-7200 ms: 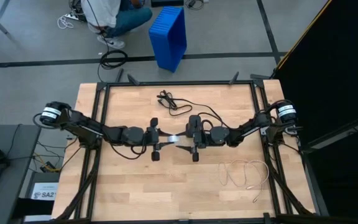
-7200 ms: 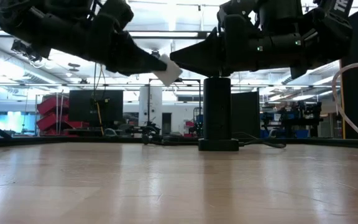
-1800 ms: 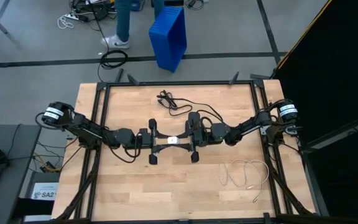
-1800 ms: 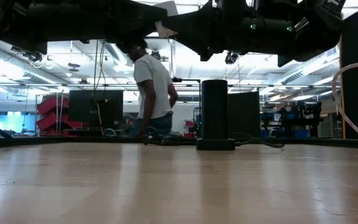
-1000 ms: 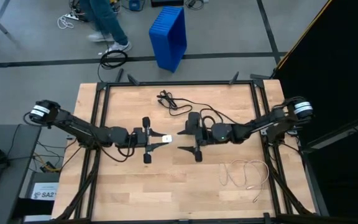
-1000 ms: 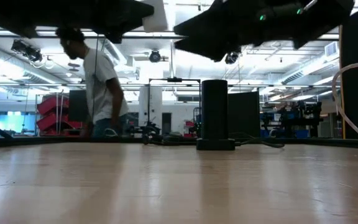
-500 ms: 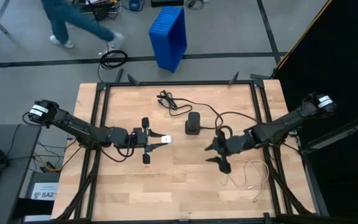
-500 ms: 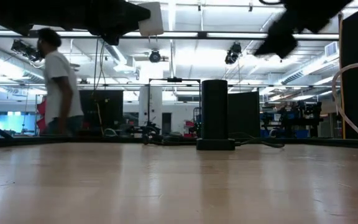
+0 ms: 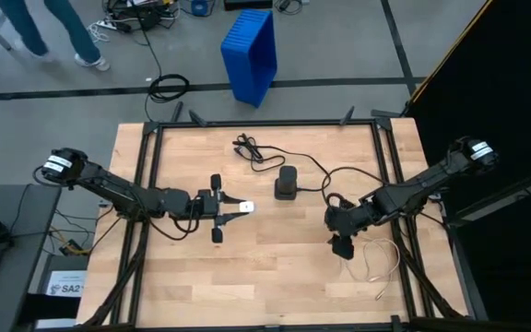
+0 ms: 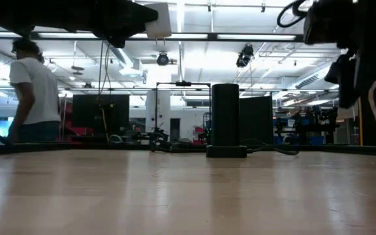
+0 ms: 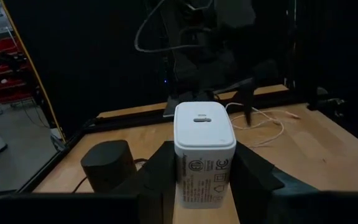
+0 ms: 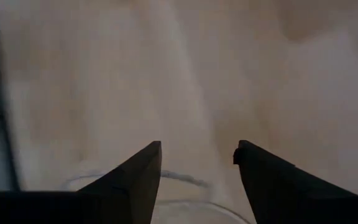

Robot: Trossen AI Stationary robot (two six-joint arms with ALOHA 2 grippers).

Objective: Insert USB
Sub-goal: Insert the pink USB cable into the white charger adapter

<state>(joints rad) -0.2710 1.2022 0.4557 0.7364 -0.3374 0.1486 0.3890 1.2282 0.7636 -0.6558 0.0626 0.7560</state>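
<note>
Now, over the table (image 9: 173, 277): two dark arms at work, a person (image 10: 30, 91) passing in the room behind.
Left tool (image 9: 233, 207): raised above the wood left of centre, its fingers (image 11: 258, 171) pinching a white USB charger (image 11: 204, 149) by its sides; the charger's end with the slot faces up.
Charger, from above: a small white block (image 9: 247, 206) at the left tool's tip, clear of the table surface in the low view (image 10: 159, 19).
Black power block (image 9: 287, 183): standing upright on the table just beyond and right of the left tool's tip, its cord (image 9: 252, 150) running off toward the table's far edge.
Right tool (image 9: 342, 242): well apart from the left tool, on the other side of the power block, pointing down at the wood, fingers (image 12: 135, 180) spread with nothing between them.
White cable (image 9: 381, 263): loosely coiled on the table just beside and under the right tool; a pale loop of it shows between that tool's fingers in the right wrist view (image 12: 166, 176).
Blue bin (image 9: 250, 53): on the floor beyond the table's far edge.
</note>
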